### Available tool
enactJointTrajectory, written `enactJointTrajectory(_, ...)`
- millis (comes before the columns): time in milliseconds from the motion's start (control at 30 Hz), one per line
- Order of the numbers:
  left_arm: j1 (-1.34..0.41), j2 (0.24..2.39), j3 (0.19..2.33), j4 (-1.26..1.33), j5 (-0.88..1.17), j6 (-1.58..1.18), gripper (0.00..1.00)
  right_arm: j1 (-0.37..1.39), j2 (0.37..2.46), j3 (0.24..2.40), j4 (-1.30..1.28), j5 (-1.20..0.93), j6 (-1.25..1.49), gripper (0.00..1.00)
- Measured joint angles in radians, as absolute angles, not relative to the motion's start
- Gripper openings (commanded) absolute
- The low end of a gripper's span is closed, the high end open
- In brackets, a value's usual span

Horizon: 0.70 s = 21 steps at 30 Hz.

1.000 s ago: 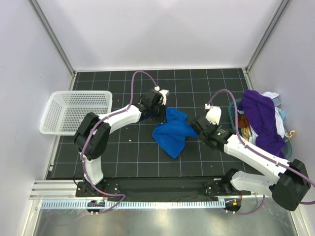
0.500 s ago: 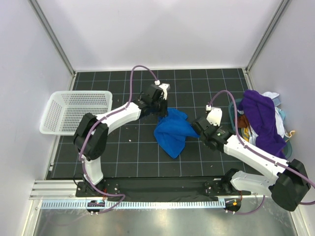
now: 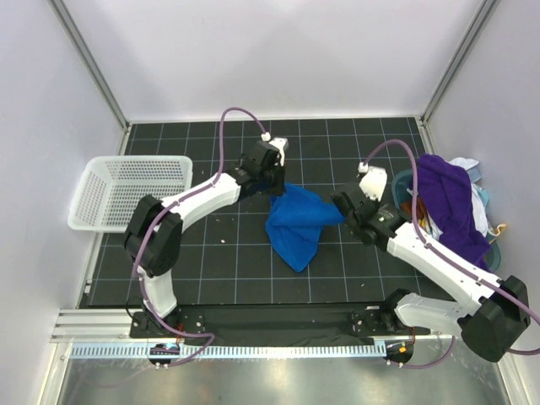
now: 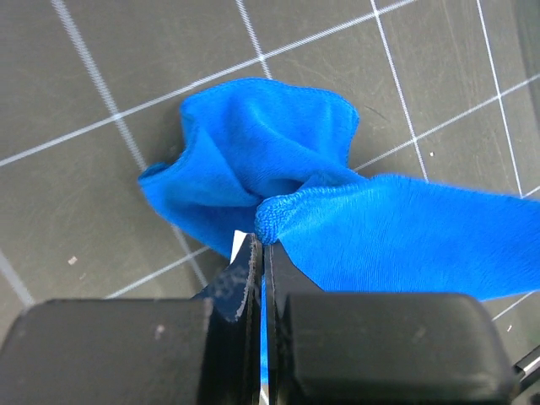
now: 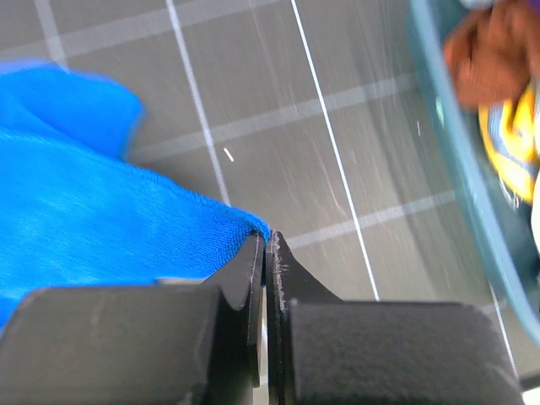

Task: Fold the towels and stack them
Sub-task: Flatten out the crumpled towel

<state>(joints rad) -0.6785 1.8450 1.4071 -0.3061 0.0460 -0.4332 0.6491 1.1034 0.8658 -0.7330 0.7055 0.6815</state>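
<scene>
Royal blue towel [image 3: 297,226], top view: it sits mid-bench on the dark gridded bench [image 3: 211,253], pulled taut along its far edge between the two arms, the rest sagging in a crumpled point towards the near side. Left end effector [image 3: 276,186] pinches its far-left corner; right end effector [image 3: 343,213] pinches its right corner. Deep purple towel [image 3: 445,207] lies draped over a heap of cloths in a teal tub [image 3: 396,187] at the right edge, well apart from both end effectors. White perforated basket [image 3: 90,181] at far left. Left wrist view: left end effector [image 4: 260,246] pressed together on a bunched fold of the blue towel [image 4: 270,152]; one span runs off right, stretched flat, and a loose ruffled lobe rests on the bench beyond the tips. Small white scrap beside the fingertip, too small to read. Fine, short pile, vivid colour. Right wrist view: right end effector [image 5: 266,243] closed on the very corner of the blue towel [image 5: 84,224], cloth spreading left; tub rim [image 5: 472,169] at right.
</scene>
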Motion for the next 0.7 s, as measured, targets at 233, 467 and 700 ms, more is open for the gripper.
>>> enactJointTrajectory(233,-0.680,1.674,1.384,-0.366,-0.032,-0.449,0.00,0.633,1.119,1.050,-0.669,0.714,0.557,0.01)
enactJointTrajectory(467,-0.701,1.501,1.424,-0.455,-0.068,-0.447,0.00,0.630,1.119,1.223,-0.651,0.699,0.418,0.01)
enactJointTrajectory(700,-0.737,1.435,1.570,-0.559,-0.075,-0.431,0.00,0.628,1.114,1.418,-0.648,0.664,0.310,0.01)
